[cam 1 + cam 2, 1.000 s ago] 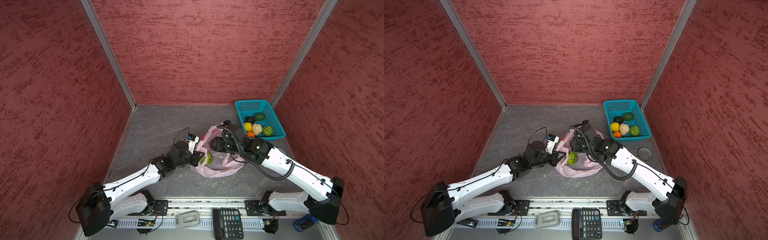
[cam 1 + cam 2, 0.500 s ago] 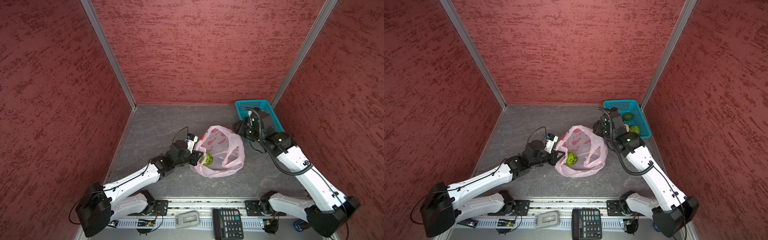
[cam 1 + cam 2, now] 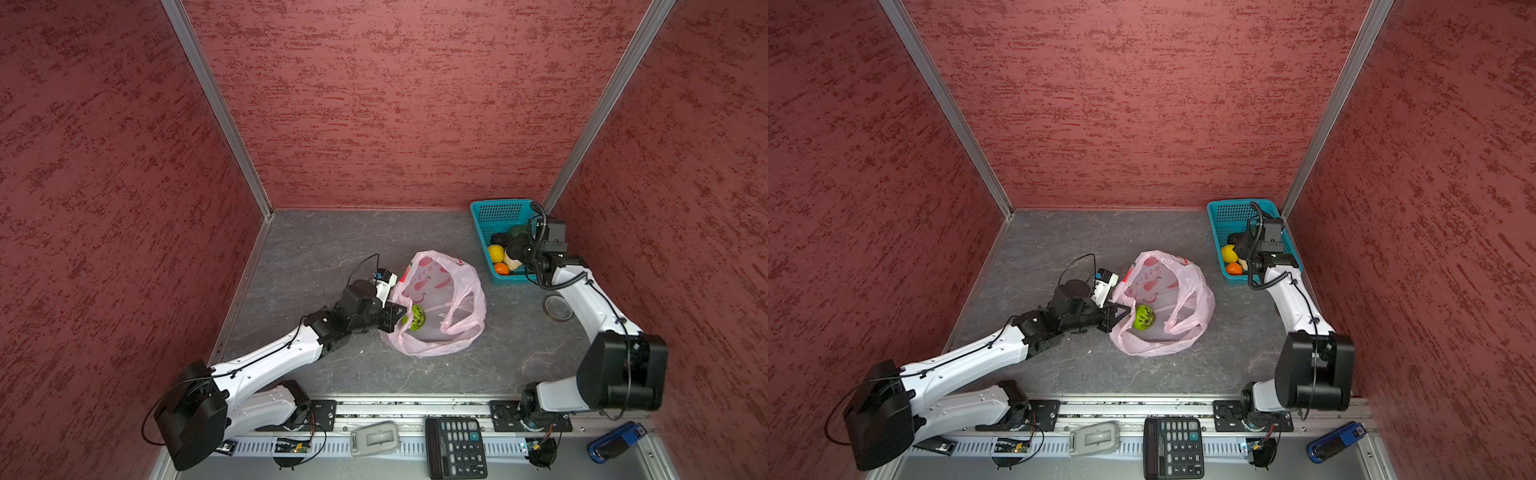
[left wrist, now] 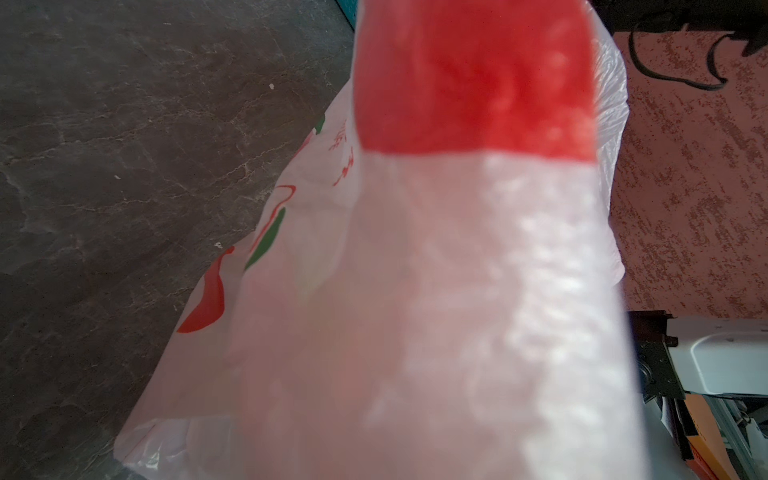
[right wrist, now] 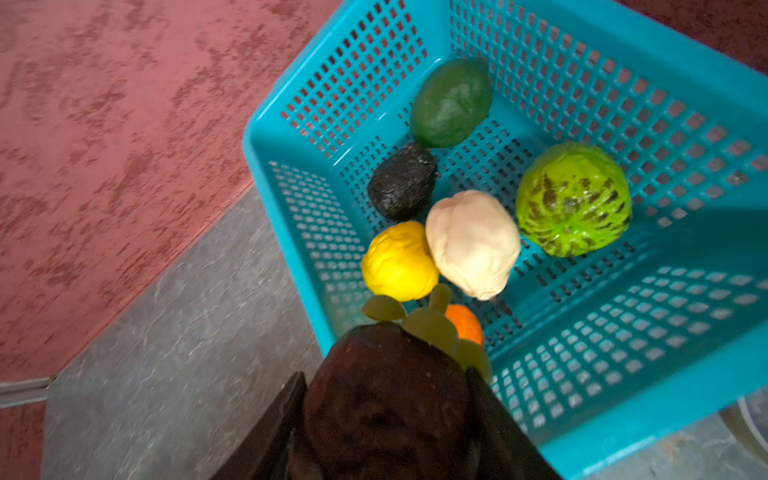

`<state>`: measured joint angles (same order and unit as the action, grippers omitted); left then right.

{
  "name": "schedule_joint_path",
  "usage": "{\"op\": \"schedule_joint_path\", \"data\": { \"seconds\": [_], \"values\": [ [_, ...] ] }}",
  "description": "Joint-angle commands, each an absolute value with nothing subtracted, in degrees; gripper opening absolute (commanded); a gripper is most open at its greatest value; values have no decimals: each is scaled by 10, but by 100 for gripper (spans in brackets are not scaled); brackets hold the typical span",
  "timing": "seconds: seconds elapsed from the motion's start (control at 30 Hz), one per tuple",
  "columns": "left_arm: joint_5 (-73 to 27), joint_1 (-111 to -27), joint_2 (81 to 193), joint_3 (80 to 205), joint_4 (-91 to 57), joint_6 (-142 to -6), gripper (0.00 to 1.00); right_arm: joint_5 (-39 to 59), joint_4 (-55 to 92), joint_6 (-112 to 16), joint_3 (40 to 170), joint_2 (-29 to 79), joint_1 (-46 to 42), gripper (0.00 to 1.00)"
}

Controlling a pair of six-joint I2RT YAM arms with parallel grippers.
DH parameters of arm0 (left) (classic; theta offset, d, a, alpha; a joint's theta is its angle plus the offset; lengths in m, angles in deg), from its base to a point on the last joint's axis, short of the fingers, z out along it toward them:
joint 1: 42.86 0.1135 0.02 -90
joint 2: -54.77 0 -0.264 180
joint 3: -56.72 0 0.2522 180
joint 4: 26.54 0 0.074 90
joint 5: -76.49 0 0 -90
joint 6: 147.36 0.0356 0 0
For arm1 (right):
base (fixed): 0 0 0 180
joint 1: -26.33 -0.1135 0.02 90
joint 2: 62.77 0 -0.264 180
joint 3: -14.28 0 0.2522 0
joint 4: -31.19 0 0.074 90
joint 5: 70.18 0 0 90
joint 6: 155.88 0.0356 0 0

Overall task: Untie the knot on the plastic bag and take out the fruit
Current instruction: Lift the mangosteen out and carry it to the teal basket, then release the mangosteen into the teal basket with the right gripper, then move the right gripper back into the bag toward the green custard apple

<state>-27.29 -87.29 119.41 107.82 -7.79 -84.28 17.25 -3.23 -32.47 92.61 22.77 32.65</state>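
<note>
Pinching the dark brown fruit [image 5: 386, 386], the right gripper [image 5: 384, 440] hangs at the teal basket's [image 5: 648, 316] corner, more fruits just ahead; the left gripper [image 3: 397, 318] pinches the plastic bag [image 3: 440, 286].

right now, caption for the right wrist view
Right gripper holds a dark brown fruit over the teal basket of six fruits

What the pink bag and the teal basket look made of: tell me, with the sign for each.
The plastic bag: thin plastic film, glossy, translucent; it slumps in soft crinkles. The basket: seemingly rigid moulded plastic, smooth with slight sheen; straight walls pierced by an even grid of holes.
</note>
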Motion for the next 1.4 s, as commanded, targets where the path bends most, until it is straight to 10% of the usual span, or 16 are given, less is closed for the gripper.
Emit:
{"op": "schedule_joint_path", "data": {
  "seconds": [0.0, 0.67, 1.37],
  "values": [
    [-282, -870, 1198, 1095, -73, -827, 0, 164, 35, -338, 968, 285, 360, 51],
    [-272, -873, 1197, 1095, -76, -829, 0, 215, 12, -382, 1118, 469, 419, 78],
    [-279, -871, 1174, 1080, -62, -818, 0, 101, -59, -413, 982, 247, 364, 82]
  ]
}}
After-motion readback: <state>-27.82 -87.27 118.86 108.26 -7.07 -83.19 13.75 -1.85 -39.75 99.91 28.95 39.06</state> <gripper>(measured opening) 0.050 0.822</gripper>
